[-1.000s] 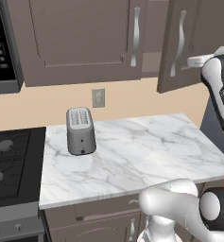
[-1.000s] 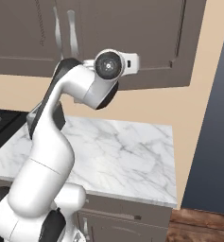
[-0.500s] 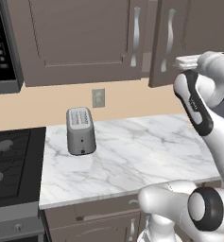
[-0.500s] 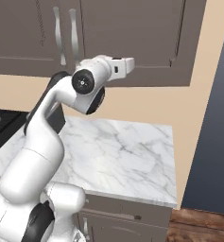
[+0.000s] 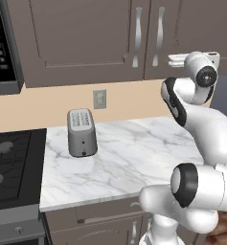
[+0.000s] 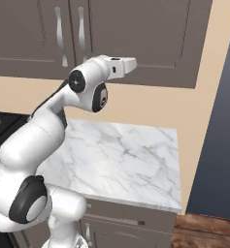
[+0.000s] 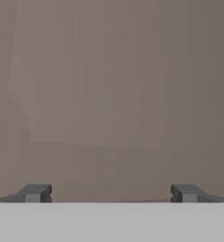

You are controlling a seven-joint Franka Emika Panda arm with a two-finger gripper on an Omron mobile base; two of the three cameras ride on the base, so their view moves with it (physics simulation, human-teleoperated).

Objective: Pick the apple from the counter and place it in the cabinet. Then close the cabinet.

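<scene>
The cabinet [image 5: 81, 38] hangs above the counter [image 5: 134, 158] with both panelled doors shut and the silver handles side by side. My gripper [image 5: 175, 60] is raised in front of the right door, pointing at it, close to its lower edge. In the right base view the gripper [image 6: 132, 62] is held against the cabinet [image 6: 150, 38] above the counter [image 6: 126, 155]. In the hand view the gripper [image 7: 111, 193] is open with nothing between its fingertips [image 7: 35, 193], and the brown door panel [image 7: 108, 94] is right ahead. The apple is out of view.
A silver toaster [image 5: 81, 132] stands on the counter's left part, below a wall outlet [image 5: 100, 99]. A black stovetop [image 5: 9, 162] lies left of the counter, under a microwave [image 5: 0, 48]. A dark gap [image 6: 218, 145] runs right of the wall's end.
The right cabinet door has swung from ajar to shut. My hand followed it towards the cabinet front, and the jaws have spread wider.
</scene>
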